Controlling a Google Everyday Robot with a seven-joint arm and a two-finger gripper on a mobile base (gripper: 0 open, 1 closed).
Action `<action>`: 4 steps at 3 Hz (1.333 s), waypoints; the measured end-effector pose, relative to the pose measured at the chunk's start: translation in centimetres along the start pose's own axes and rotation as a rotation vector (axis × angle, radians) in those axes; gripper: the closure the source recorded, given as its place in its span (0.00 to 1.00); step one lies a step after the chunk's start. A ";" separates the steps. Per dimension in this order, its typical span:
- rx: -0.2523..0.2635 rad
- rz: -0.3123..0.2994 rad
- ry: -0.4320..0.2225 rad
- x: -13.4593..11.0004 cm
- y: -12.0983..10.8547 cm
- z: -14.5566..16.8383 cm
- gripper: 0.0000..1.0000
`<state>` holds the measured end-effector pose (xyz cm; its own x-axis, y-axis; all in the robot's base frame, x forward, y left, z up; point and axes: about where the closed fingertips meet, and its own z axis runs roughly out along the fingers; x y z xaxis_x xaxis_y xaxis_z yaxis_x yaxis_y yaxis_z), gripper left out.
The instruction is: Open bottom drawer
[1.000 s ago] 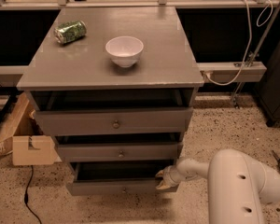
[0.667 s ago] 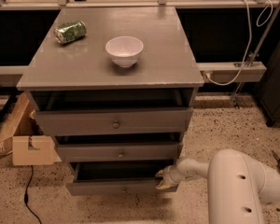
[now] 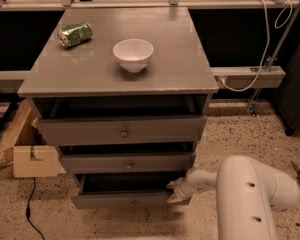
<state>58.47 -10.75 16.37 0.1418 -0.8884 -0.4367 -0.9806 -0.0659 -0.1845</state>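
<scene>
The bottom drawer [image 3: 125,201] is the lowest and narrowest grey front of the cabinet, with a small round knob [image 3: 133,203]. It stands pulled out, showing a dark inside [image 3: 125,181]. My gripper [image 3: 176,191] is at the drawer's right end, at the top edge of its front panel, on a white arm [image 3: 250,194] that comes in from the lower right. The middle drawer [image 3: 127,163] and top drawer [image 3: 122,130] above it also stand partly out.
A white bowl [image 3: 133,54] and a crushed green can [image 3: 75,34] sit on the grey cabinet top [image 3: 180,59]. A cardboard box [image 3: 25,154] stands on the speckled floor at the left. A cable [image 3: 30,219] runs along the floor.
</scene>
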 end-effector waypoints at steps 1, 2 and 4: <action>-0.067 -0.017 0.041 -0.9 1.3 0.5 0.00; -0.113 -0.013 0.043 -1.8 2.8 0.2 0.00; -0.162 0.044 -0.003 -1.9 5.6 -1.2 0.16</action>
<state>52.51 -9.96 17.18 0.0986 -0.8908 -0.4436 -0.9948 -0.0998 -0.0206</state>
